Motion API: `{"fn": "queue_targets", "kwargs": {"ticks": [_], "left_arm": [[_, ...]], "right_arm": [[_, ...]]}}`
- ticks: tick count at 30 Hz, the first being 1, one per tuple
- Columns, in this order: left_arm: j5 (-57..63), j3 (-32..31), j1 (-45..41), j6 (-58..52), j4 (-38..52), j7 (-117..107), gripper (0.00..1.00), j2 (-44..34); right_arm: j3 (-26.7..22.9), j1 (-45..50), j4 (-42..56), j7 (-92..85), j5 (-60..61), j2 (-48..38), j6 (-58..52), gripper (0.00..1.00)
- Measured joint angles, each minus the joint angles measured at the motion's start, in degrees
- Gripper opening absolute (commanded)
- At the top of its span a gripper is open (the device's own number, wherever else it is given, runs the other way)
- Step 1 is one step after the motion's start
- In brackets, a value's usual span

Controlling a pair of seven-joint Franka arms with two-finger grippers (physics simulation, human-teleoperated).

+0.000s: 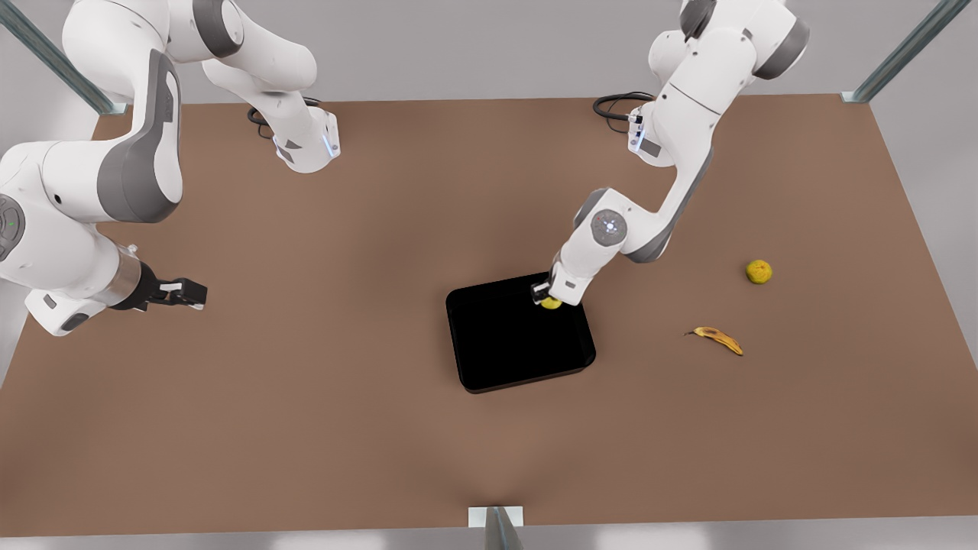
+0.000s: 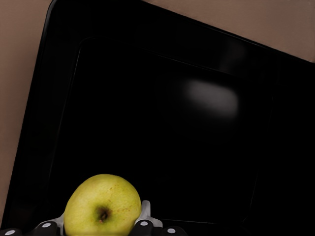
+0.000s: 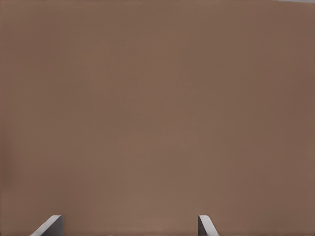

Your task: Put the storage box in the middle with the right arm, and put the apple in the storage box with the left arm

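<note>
Apple (image 2: 102, 205) is sitting pinched in my left gripper (image 1: 547, 296) over the box's (image 1: 497, 359) far right corner; my right gripper (image 1: 187, 294) is waiting spread, far left.

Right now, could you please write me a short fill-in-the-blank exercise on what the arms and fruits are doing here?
1. The left gripper holds the ____ over the box.
2. The right gripper waits over bare table with its fingers ____.
3. The fruit lying between the box and the orange fruit is the ____.
4. The box's colour is ____.

Missing words: apple; open; banana; black
</note>
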Motion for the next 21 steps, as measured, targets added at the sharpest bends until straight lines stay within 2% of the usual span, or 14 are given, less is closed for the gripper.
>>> {"fn": "queue_targets", "kwargs": {"ticks": [1, 2, 9, 15, 19, 21], "left_arm": [[-0.52, 0.00, -0.80, 0.10, 0.61, 0.04, 0.63, 0.81], [-1.03, 0.00, -0.82, 0.11, 1.11, 0.23, 1.00, 1.10], [6.07, 0.17, -0.43, -1.04, 1.15, -0.49, 1.00, -0.90], [9.20, 0.47, 7.72, -16.31, 1.20, 14.23, 1.00, -11.47], [9.29, 7.93, 10.36, -22.69, 1.20, 29.33, 1.00, -18.85], [7.52, 12.93, 10.58, -31.04, 3.42, 39.58, 1.00, -23.75]], "right_arm": [[0.00, 0.00, 0.00, 0.00, 0.05, 0.00, 0.00, 1.00], [0.00, 0.00, 0.00, 0.00, -0.01, 0.00, 0.00, 1.00], [0.00, 0.00, 0.00, 0.00, 0.03, 0.00, -0.09, 1.00], [0.00, 0.41, 0.09, 0.58, -0.04, 0.00, -0.17, 1.00], [0.04, 0.35, 0.18, 0.61, -0.04, 0.00, -0.18, 1.00], [0.09, 0.34, 0.26, 0.62, -0.04, 0.00, -0.18, 1.00]]}}
